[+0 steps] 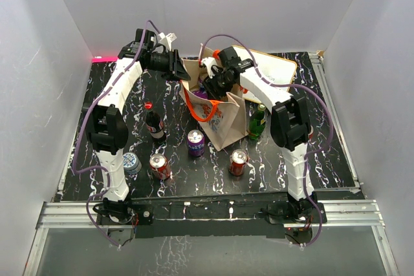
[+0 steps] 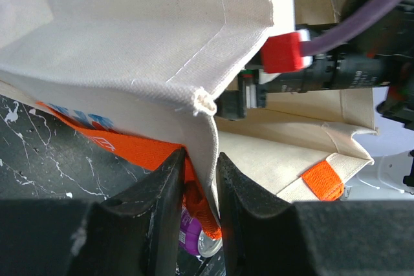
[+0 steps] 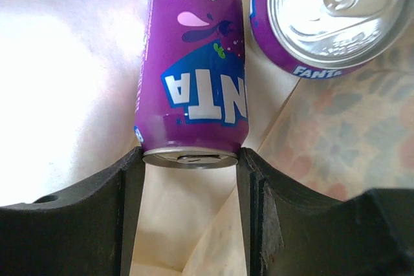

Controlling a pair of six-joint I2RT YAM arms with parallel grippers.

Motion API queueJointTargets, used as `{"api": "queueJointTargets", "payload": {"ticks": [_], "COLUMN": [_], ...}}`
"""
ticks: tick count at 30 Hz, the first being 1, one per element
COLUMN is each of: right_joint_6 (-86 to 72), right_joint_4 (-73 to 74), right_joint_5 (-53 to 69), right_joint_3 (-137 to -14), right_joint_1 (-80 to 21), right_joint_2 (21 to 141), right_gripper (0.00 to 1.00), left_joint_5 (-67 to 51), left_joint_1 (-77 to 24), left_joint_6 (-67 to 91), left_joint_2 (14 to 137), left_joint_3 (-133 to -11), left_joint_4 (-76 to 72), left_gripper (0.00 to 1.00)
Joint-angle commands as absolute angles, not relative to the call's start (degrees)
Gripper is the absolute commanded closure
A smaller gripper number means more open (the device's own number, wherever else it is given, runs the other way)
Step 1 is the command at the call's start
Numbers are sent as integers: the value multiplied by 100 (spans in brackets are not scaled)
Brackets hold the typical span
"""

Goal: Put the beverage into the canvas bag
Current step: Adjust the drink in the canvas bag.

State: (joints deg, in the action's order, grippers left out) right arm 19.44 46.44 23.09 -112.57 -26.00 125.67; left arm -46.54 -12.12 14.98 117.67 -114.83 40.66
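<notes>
Tabletop (image 1: 323, 153): canvas bag (image 1: 228, 124) rim pinched, can (image 3: 192, 75) gripped inside.

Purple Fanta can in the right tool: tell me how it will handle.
The purple Fanta can is a smooth, glossy cylinder, so it may slip in the right tool, which grips only its top end. Set on its side it would probably roll, perhaps against the second Fanta can beside it.

Top camera looks down from behind; both wrist cameras (very close) share the canvas bag (image 1: 228, 124).
</notes>
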Motion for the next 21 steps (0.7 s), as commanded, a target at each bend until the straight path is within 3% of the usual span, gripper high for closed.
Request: {"api": "queueJointTargets", "payload": {"ticks": [1,13,21], "right_joint_6": [1982,1653,1591], "right_joint_4": [4704,4690,4404], "right_joint_5": [2870,2883,2727], "right_joint_3": [-11968,-12482,-12077], "right_joint_1": [-2589,-2531,-2522], "right_joint_2": [11884,11471,11002], "right_gripper": [92,92,92], "left_joint_5": [-4646,-4572,-4579], "left_joint_1": [-1229,-1221,-1183], "left_joint_6": [1414,1215,1145], "left_joint_2": [11823,11832,11807], "left_joint_3": [-11650,-11709,-11707], "left_joint_4": [4103,3991,3974], "left_gripper": [74,65,49]}}
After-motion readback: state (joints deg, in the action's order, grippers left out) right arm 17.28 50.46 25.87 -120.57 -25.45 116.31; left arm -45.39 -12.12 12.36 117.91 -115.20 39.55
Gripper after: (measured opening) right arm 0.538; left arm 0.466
